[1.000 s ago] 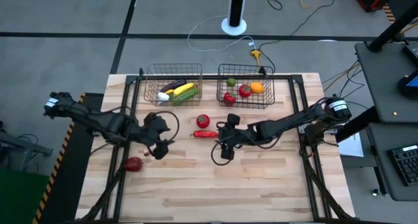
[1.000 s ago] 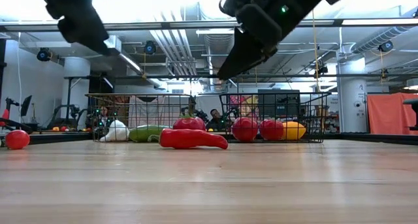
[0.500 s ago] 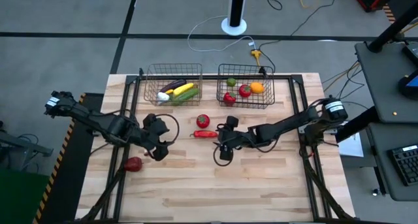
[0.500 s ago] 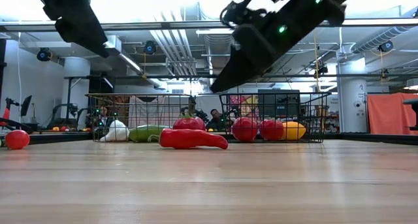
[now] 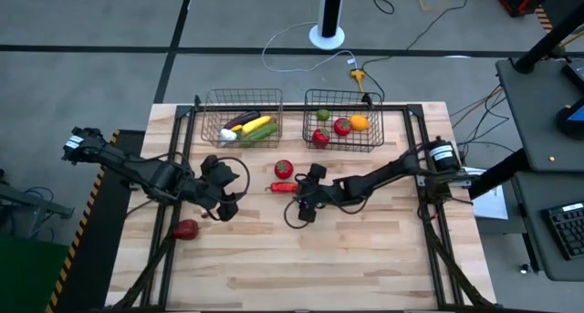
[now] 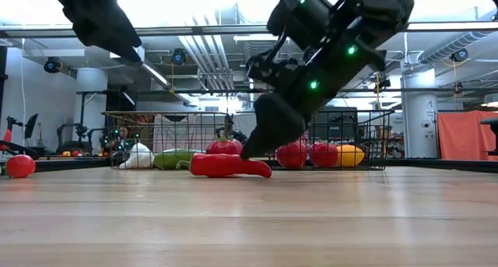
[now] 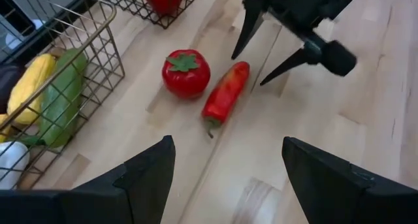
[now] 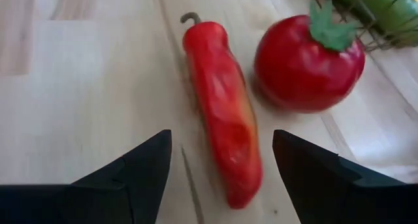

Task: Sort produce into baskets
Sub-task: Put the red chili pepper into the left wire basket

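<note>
Two wire baskets sit side by side at the 12 o'clock edge of the wooden table (image 5: pixel 365 249). The copper basket (image 5: pixel 208 121), toward 11 o'clock, holds a yellow corn (image 5: pixel 253 124), a green cucumber (image 5: pixel 260 131), a purple eggplant (image 5: pixel 241 119) and a white garlic (image 5: pixel 227 136). The darker basket (image 5: pixel 376 121), toward 1 o'clock, holds two red tomatoes (image 5: pixel 341 127), an orange (image 5: pixel 359 123) and a small green piece (image 5: pixel 323 115).

Four pieces lie loose on the wood. A red pepper (image 5: pixel 284 187) lies near the table's centre, with a loose tomato (image 5: pixel 283 168) just beside it on its 12 o'clock side, close to the copper basket's front. A third red piece (image 5: pixel 187 228) lies well apart at about 8 o'clock.

The right gripper (image 5: pixel 300 209) reaches in from 3 o'clock and hangs low over the centre, just at the 4 o'clock side of the pepper; its fingers (image 8: pixel 140 168) stand wide apart with nothing between them, and its wrist view shows the pepper lying ahead between the two tips. In the low view its tip comes down close to the pepper's end, though contact cannot be told.

The left gripper (image 5: pixel 222 207) hangs at about 9 o'clock of the pepper, raised off the table, fingers (image 7: pixel 147 178) wide and empty.
</note>
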`<state>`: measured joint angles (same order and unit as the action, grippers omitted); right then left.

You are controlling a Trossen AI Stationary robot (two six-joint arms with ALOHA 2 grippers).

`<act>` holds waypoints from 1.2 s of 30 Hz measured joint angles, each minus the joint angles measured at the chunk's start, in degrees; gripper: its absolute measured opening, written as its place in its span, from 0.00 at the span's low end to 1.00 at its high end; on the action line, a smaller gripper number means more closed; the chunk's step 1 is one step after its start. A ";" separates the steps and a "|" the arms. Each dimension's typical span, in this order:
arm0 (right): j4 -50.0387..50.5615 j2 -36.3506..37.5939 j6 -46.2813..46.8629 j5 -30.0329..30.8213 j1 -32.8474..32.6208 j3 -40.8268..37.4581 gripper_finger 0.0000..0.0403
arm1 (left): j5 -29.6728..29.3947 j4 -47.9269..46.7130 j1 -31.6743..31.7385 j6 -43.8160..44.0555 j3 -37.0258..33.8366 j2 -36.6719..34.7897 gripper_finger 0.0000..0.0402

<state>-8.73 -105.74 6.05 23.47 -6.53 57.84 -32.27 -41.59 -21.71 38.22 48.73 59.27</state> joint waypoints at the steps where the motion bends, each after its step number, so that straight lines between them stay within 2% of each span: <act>1: 0.08 -0.63 0.01 0.00 0.28 0.17 0.64 | -0.27 0.02 0.00 0.00 0.00 0.01 0.66; 7: 0.53 -2.00 0.01 -0.07 1.24 0.37 0.62 | -1.42 0.55 0.00 -0.20 -0.02 0.37 0.66; 11: 0.56 -2.11 -0.01 -2.76 2.07 0.36 0.58 | -1.87 0.95 0.00 -0.35 -0.13 0.46 0.66; 19: 0.54 -3.14 0.41 -6.93 3.85 0.33 0.45 | -3.09 4.63 0.00 -2.60 -0.13 0.70 0.66; 29: 1.14 -2.90 -0.88 -7.28 3.82 0.31 0.21 | -3.22 5.51 0.00 -3.19 -0.13 0.70 0.66; 36: 1.20 -2.76 -0.71 -8.65 3.81 0.31 0.19 | -3.22 5.56 0.00 -3.21 -0.13 0.70 0.66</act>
<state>-7.53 -108.50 5.35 14.82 -2.72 58.15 -35.48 -36.03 -21.71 35.00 48.60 59.96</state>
